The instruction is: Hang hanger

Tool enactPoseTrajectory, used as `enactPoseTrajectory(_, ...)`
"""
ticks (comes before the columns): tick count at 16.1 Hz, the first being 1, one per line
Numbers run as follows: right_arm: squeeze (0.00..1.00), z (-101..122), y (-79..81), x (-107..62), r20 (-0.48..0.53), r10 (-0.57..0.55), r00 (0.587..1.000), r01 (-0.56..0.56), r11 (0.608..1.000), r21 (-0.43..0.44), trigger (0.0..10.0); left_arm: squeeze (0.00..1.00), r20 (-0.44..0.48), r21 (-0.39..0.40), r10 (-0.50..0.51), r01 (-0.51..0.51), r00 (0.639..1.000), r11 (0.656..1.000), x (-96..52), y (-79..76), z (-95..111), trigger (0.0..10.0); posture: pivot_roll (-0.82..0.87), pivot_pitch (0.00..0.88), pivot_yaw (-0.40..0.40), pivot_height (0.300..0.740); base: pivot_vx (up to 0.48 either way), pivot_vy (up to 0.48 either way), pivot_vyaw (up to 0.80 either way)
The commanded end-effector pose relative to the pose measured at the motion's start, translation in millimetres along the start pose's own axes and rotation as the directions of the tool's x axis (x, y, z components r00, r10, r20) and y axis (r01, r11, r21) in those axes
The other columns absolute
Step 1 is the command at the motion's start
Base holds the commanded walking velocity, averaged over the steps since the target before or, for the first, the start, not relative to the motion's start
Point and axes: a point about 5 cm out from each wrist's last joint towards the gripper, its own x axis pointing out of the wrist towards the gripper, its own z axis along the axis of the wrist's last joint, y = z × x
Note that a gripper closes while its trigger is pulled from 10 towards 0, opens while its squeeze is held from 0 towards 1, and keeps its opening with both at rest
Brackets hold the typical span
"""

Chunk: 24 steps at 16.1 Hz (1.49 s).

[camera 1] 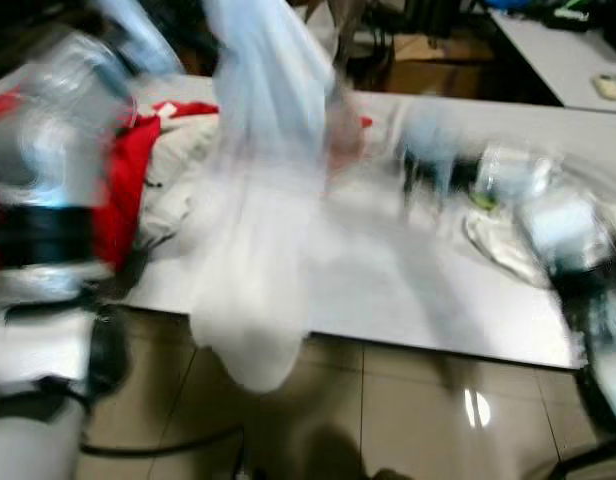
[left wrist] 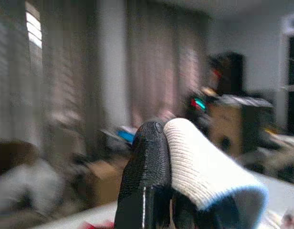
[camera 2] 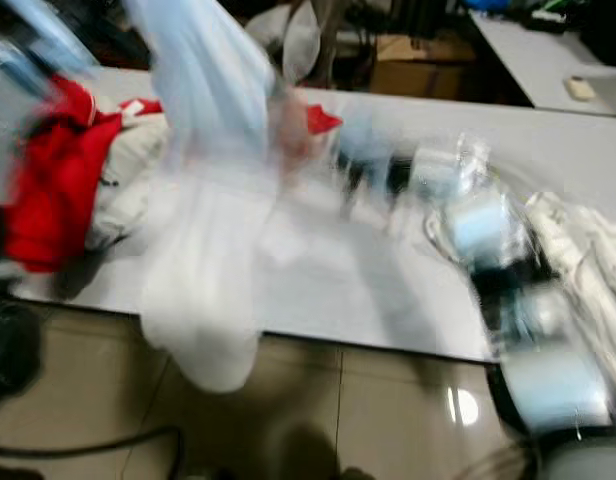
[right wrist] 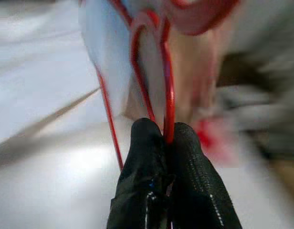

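Note:
Both eye views are badly blurred. A pale blue and white garment (camera 1: 258,200) hangs in mid-air over the front of the white table (camera 1: 438,300), its lower end below the table edge. In the right wrist view my right gripper (right wrist: 166,131) is shut on a thin red wire hanger (right wrist: 167,90), with the pale garment (right wrist: 106,52) draped just behind it. My right arm (camera 2: 468,230) reaches in from the right across the table. My left gripper (left wrist: 166,131) is raised and shut on a white ribbed piece of cloth (left wrist: 204,167).
A red garment (camera 1: 128,190) and pale clothes (camera 1: 188,165) are piled on the table's left side. More white cloth (camera 2: 578,250) lies at the right end. A second table (camera 1: 568,50) stands at the back right. A dark cable (camera 1: 158,448) runs over the tiled floor.

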Motion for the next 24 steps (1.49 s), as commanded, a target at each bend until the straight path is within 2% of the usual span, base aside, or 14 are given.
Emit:
enactPoseTrajectory(1, 0.0, 12.3, -30.3, -7.4, 0.066, -0.211, 0.975, 0.211, 0.977, -0.001, 10.0, 0.0, 0.123, 0.033, 0.036, -0.041, 0.992, 0.999, -4.3, 8.5, 29.4, 10.0, -0.04, 0.0, -0.003, 0.74, 0.0, 0.0, 0.0)
enactPoseTrajectory(3, 0.0, 51.9, -65.7, -15.5, 0.257, -0.414, 0.873, 0.418, 0.908, 0.041, 10.0, 0.0, 0.265, 0.049, 0.155, -0.174, 0.952, 0.984, -20.2, 28.5, 59.3, 10.0, -0.03, 0.0, -0.017, 0.74, 0.0, 0.0, 0.0)
enactPoseTrajectory(6, 0.0, 45.5, -64.1, -9.3, 0.242, -0.435, 0.867, 0.425, 0.9, 0.093, 10.0, 0.0, 0.225, 0.05, 0.161, -0.177, 0.961, 0.983, -22.9, 23.9, 43.2, 10.0, -0.02, 0.0, -0.025, 0.74, 0.0, 0.0, 0.0)
enactPoseTrajectory(8, 0.0, 8.0, -26.6, 12.1, 0.154, -0.284, 0.946, 0.279, 0.959, 0.056, 10.0, 0.0, 0.044, 0.061, 0.204, -0.207, 0.978, 0.977, -24.4, 16.8, -19.4, 10.0, -0.02, 0.0, -0.019, 0.74, 0.0, 0.0, 0.0)
enactPoseTrajectory(10, 0.0, -26.2, 6.4, 18.8, 0.094, -0.162, 0.982, 0.155, 0.985, 0.08, 10.0, 0.0, -0.179, 0.108, 0.273, -0.257, 0.945, 0.96, -34.5, 8.7, -87.2, 10.0, -0.03, 0.0, -0.004, 0.74, 0.0, 0.0, 0.0)
enactPoseTrajectory(12, 0.0, -76.7, 57.4, 10.4, 0.007, 0.042, 0.999, -0.042, 0.989, 0.142, 10.0, 0.0, -0.458, 0.221, 0.376, -0.306, 0.806, 0.926, -70.4, -8.9, -170.6, 10.0, -0.05, 0.0, 0.022, 0.74, 0.0, 0.0, 0.0)
enactPoseTrajectory(14, 0.0, -112.4, 86.6, -15.1, -0.059, 0.168, 0.984, -0.156, 0.974, 0.165, 10.0, 0.0, -0.596, 0.326, 0.448, -0.308, 0.667, 0.894, -107.6, -14.9, -210.0, 10.0, -0.07, 0.0, 0.042, 0.74, 0.0, 0.0, 0.0)
enactPoseTrajectory(16, 0.0, -121.7, 88.1, -31.2, -0.072, 0.187, 0.98, -0.173, 0.971, 0.165, 10.0, 0.0, -0.623, 0.337, 0.459, -0.312, 0.633, 0.888, -119.9, -13.0, -213.7, 10.0, -0.08, 0.0, 0.046, 0.74, 0.0, 0.0, 0.0)
enactPoseTrajectory(17, 0.0, -127.1, 87.8, -53.1, -0.089, 0.238, 0.967, -0.222, 0.963, 0.152, 10.0, 0.66, -0.655, 0.281, 0.391, -0.272, 0.646, 0.92, -130.7, -10.5, -210.7, 10.0, -0.08, 0.0, 0.052, 0.74, 0.0, 0.0, 0.0)
enactPoseTrajectory(18, 0.0, -127.3, 89.9, -62.5, -0.095, 0.278, 0.956, -0.262, 0.953, 0.152, 10.0, 1.0, -0.672, 0.29, 0.367, -0.228, 0.642, 0.929, -135.7, -7.8, -208.9, 10.0, -0.08, 0.0, 0.053, 0.74, 0.0, 0.0, 0.0)
enactPoseTrajectory(20, 0.0, -122.2, 94.0, -89.3, -0.13, 0.416, 0.9, -0.403, 0.908, 0.116, 10.0, 1.0, -0.719, 0.383, 0.367, -0.105, 0.59, 0.918, -150.2, 13.0, -198.5, 10.0, -0.08, 0.0, 0.053, 0.74, 0.0, 0.0, 0.0)
enactPoseTrajectory(21, 0.0, -114.4, 84.6, -99.9, -0.146, 0.448, 0.882, -0.437, 0.894, 0.102, 10.0, 1.0, -0.742, 0.415, 0.371, -0.051, 0.559, 0.908, -155.1, 28.2, -185.1, 10.0, -0.08, 0.0, 0.051, 0.74, 0.0, 0.0, 0.0)
enactPoseTrajectory(22, 0.0, -104.0, 69.4, -108.4, -0.159, 0.45, 0.879, -0.443, 0.893, 0.083, 10.0, 1.0, -0.776, 0.407, 0.335, 0.018, 0.534, 0.913, -159.6, 36.5, -172.2, 10.0, -0.09, 0.0, 0.047, 0.74, 0.0, 0.0, 0.0)
enactPoseTrajectory(24, 0.0, -95.2, 59.5, -114.6, -0.167, 0.446, 0.879, -0.441, 0.895, 0.07, 10.0, 1.0, -0.808, 0.365, 0.279, 0.069, 0.52, 0.928, -163.5, 37.7, -164.3, 10.0, -0.09, 0.0, 0.04, 0.74, 0.0, 0.0, 0.0)
